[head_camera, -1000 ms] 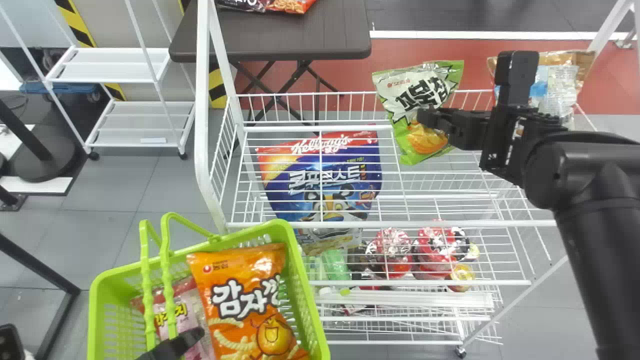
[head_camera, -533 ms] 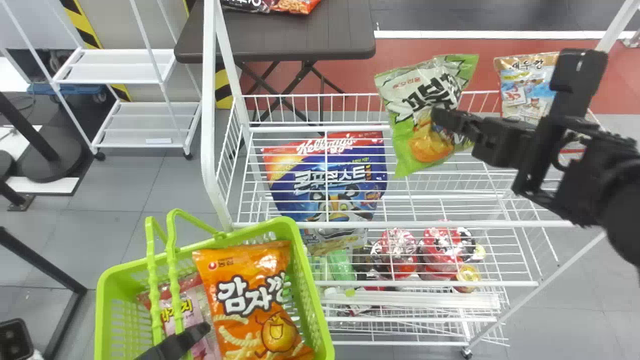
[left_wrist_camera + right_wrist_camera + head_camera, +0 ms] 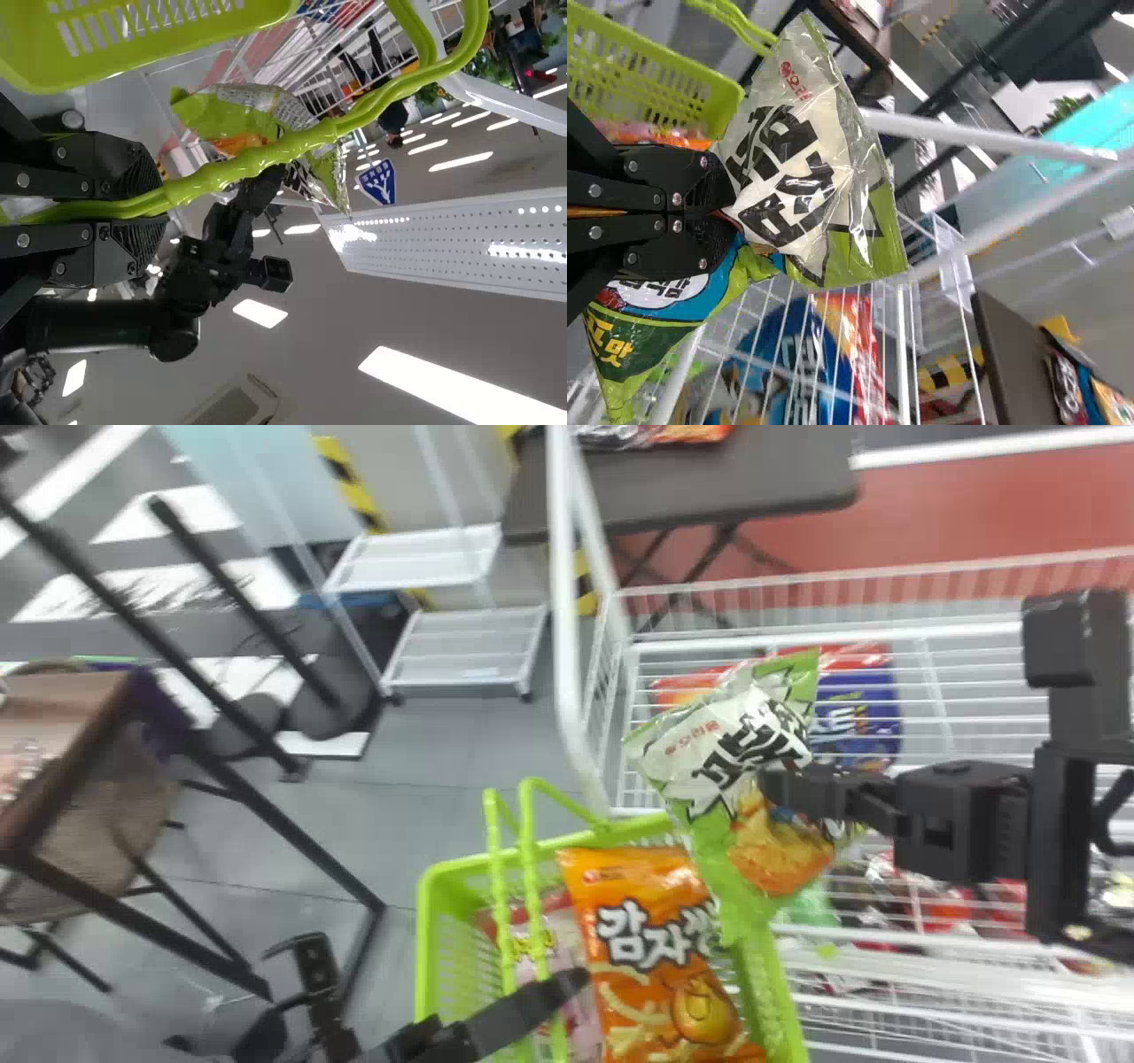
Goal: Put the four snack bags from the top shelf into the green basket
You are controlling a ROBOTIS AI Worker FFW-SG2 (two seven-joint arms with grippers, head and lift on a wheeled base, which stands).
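Floor (image 3: 434, 797): grey, beside the white rack (image 3: 564, 584)
Snack bag (image 3: 722, 779): clamped between the right gripper's (image 3: 731, 212) fingers — held upright, probably for lowering
Green basket (image 3: 427, 948): handle (image 3: 266, 159) clamped by the left gripper's (image 3: 159, 205) fingers, likely for steadiness (orange bag (image 3: 656, 939), pink bag (image 3: 567, 939) inside)

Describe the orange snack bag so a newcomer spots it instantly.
Find the bright green plastic basket beside the white wire rack. Inside lies a glossy orange snack bag, next to a pink-and-red bag. Large white lettering on orange sets it apart.
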